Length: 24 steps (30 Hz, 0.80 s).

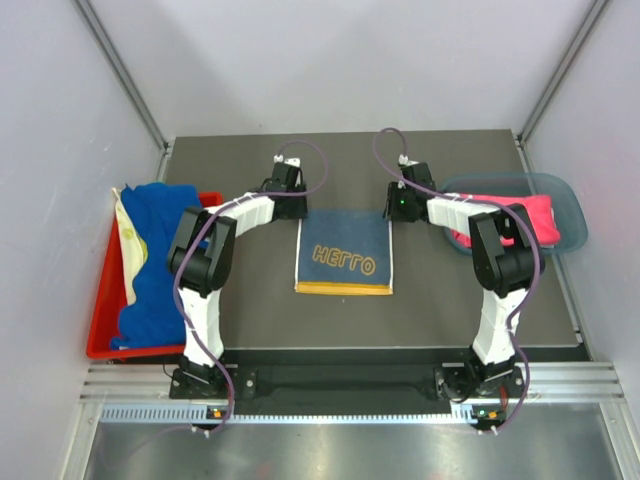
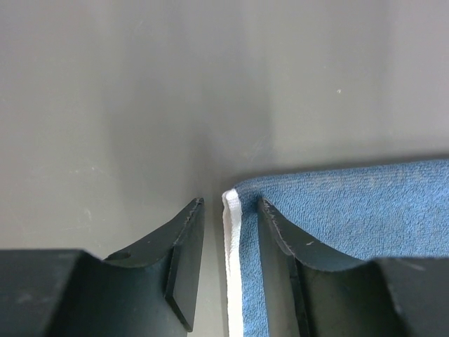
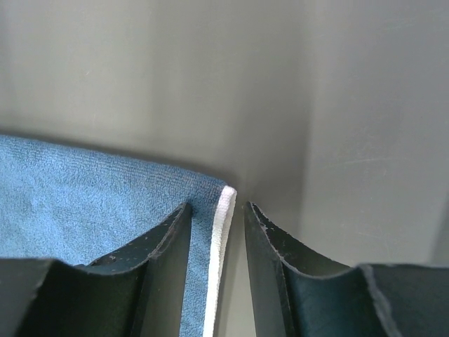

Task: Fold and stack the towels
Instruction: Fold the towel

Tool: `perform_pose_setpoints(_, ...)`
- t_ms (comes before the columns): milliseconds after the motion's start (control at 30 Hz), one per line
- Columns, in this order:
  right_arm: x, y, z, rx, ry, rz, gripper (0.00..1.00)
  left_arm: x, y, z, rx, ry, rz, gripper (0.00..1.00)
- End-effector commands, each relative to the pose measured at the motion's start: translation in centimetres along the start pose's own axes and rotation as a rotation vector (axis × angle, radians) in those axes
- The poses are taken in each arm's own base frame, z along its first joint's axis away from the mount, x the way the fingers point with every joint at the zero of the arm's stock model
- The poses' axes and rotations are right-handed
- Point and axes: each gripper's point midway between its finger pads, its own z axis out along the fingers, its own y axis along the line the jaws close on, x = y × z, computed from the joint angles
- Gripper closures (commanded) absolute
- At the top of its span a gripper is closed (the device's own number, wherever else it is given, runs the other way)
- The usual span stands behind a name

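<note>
A navy towel [image 1: 345,255] with yellow "HELLO" letters and a yellow near hem lies flat in the middle of the table. My left gripper [image 1: 298,208] is at its far left corner and my right gripper [image 1: 392,208] at its far right corner. In the left wrist view the open left gripper [image 2: 231,205] straddles the white-edged corner of the towel [image 2: 365,203], one finger over the cloth and one over bare table. In the right wrist view the right gripper [image 3: 217,208] stands the same way at the towel [image 3: 84,189], with gaps on both sides of the hem.
A red tray [image 1: 100,345] at the left table edge holds a crumpled royal blue towel [image 1: 155,270] and a cream one [image 1: 127,245]. A translucent teal bin [image 1: 570,215] at the right holds a hot pink towel [image 1: 530,215]. Frame posts rise at the back corners.
</note>
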Motion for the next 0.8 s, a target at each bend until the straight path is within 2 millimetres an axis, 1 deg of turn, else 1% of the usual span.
perform_pose_setpoints(0, -1.0, 1.0, 0.6, -0.004, -0.027, -0.03, 0.63, 0.8, -0.2, 1.2, 0.004, 0.007, -0.003, 0.6)
perform_pose_setpoints(200, -0.8, 1.3, 0.8, -0.01, -0.026, -0.03, 0.66, 1.9, -0.4, 1.5, 0.001, 0.018, -0.015, 0.65)
perform_pose_setpoints(267, -0.6, 1.3, 1.0, -0.013, -0.02, -0.032, 0.69, 1.9, -0.3, 1.6, -0.004, 0.013, -0.024, 0.72)
perform_pose_setpoints(400, -0.7, 1.4, 1.0, -0.015, -0.023, -0.031, 0.76, 2.0, -0.2, 1.7, -0.012, 0.002, -0.036, 0.81)
perform_pose_setpoints(433, -0.7, 1.3, 1.0, -0.014, -0.02, -0.029, 0.8, 2.0, -0.2, 1.7, -0.011, 0.0, -0.04, 0.83)
perform_pose_setpoints(467, -0.8, 1.4, 1.0, -0.018, -0.023, -0.03, 0.83, 1.7, -0.3, 1.7, -0.005, -0.014, -0.043, 0.86)
perform_pose_setpoints(500, -0.7, 1.4, 1.0, -0.021, -0.022, -0.03, 0.85, 1.9, -0.3, 1.6, -0.004, -0.012, -0.052, 0.92)
perform_pose_setpoints(533, -0.8, 1.5, 1.0, -0.026, -0.025, -0.031, 0.88, 1.7, -0.3, 1.6, -0.001, -0.022, -0.057, 0.93)
perform_pose_setpoints(567, -0.9, 1.7, 1.0, -0.032, -0.029, -0.031, 0.93, 1.2, -0.7, 1.5, 0.016, -0.045, -0.062, 0.95)
perform_pose_setpoints(600, -1.2, 1.8, 0.9, -0.035, -0.038, -0.031, 0.95, 1.3, -0.6, 1.5, 0.016, -0.048, -0.063, 0.99)
perform_pose_setpoints(633, -1.4, 1.8, 1.0, -0.036, -0.043, -0.031, 0.98, 1.0, -0.7, 1.4, 0.014, -0.056, -0.064, 1.0)
perform_pose_setpoints(667, -1.6, 1.8, 1.1, -0.036, -0.046, -0.03, 0.99, 0.1, -0.9, 1.4, 0.019, -0.088, -0.072, 1.0)
perform_pose_setpoints(700, -2.4, 2.0, 1.1, -0.041, -0.062, -0.032, 0.99, -1.0, -0.9, 1.3, 0.017, -0.124, -0.078, 1.0)
perform_pose_setpoints(767, -3.4, 1.9, 1.3, -0.046, -0.082, -0.029, 1.0, -2.3, -1.0, 1.2, 0.015, -0.161, -0.085, 1.0)
